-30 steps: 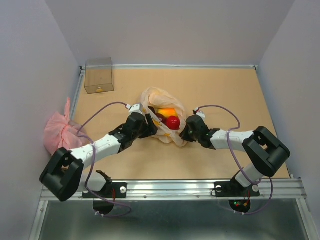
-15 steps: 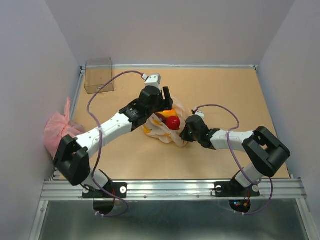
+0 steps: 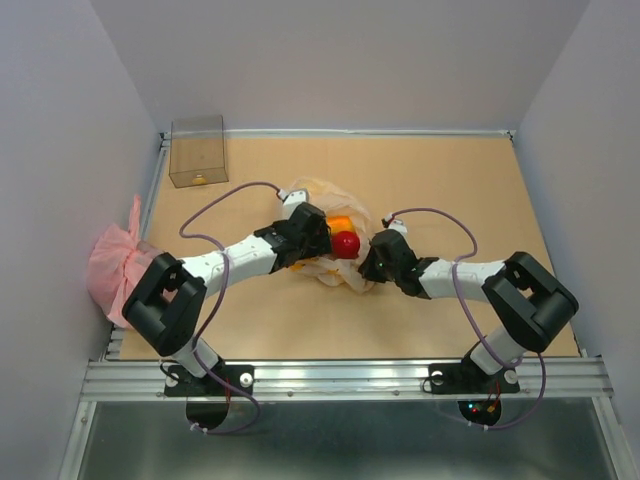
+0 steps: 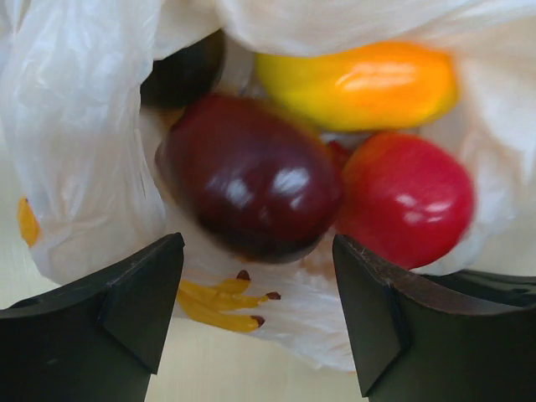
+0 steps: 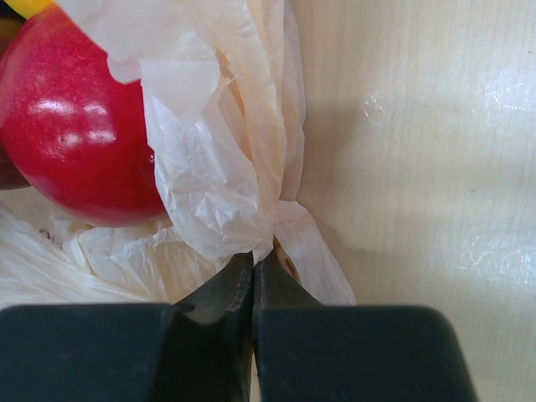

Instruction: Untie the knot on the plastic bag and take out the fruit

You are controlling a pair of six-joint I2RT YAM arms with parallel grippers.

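The pale plastic bag (image 3: 312,192) lies mid-table with its mouth open; no tied knot shows. Fruit sits in the opening: a round red one (image 3: 346,244) and an orange-yellow oval one (image 3: 340,221). My left gripper (image 3: 320,236) is at the bag's left side, open. In the left wrist view the left gripper (image 4: 258,251) straddles printed film (image 4: 92,151) just short of a dark red fruit (image 4: 251,176), with a red one (image 4: 406,197) and the orange-yellow oval (image 4: 360,84) behind. My right gripper (image 5: 254,260) is shut on a fold of the bag (image 5: 218,167) beside the red fruit (image 5: 75,126).
A pink crinkled bag (image 3: 115,262) lies at the table's left edge. A clear plastic box (image 3: 197,150) stands in the back left corner. Grey walls close in the table on three sides. Both arms' cables loop above the tabletop near the bag.
My left arm swung up over the bag's far side, then dropped back to its left side, its jaws now wider. The right gripper kept its hold without moving.
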